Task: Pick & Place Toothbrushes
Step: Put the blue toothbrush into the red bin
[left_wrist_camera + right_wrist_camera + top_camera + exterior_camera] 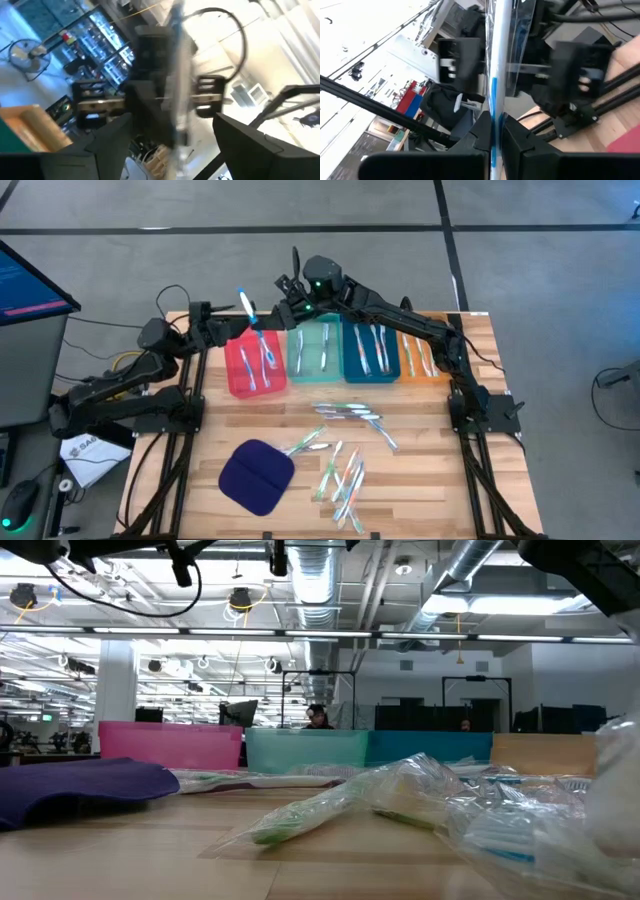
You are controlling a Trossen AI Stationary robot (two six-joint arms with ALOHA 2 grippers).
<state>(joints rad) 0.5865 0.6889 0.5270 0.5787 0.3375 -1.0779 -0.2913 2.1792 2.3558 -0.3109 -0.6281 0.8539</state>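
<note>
**Handover above the trays, pile half sorted**

You are partway through. Take the red tray (245, 370) as your landmark: it holds a few toothbrushes, and the teal tray (317, 355), blue tray (368, 355) and orange tray (425, 358) lined up beside it each carry a few more. What remains is the loose toothbrushes (340, 470), still in clear wrappers, scattered on the tabletop (420, 490) on the near side of the red tray, next to the dark blue pad (257, 476). By my count roughly half are sorted; the exact number is hard to read.

One blue-accented toothbrush (248, 308) is up in the air just behind the red tray's far edge, slanted well over to one side. Your right hand (492, 131) is pressed together on it: in its wrist view the fingers close on the lower shaft, and the brush runs up past them. Your left hand (222, 315) sits just beside the same brush, facing the right hand across it. In the left wrist view the wrapped brush crosses between the dark fingers (112, 145), which look spread, but blur hides whether they touch it, so I cannot tell its state.

My judgement is that this is a hand-to-hand pass or re-grip before the brush goes down into a tray.
</note>
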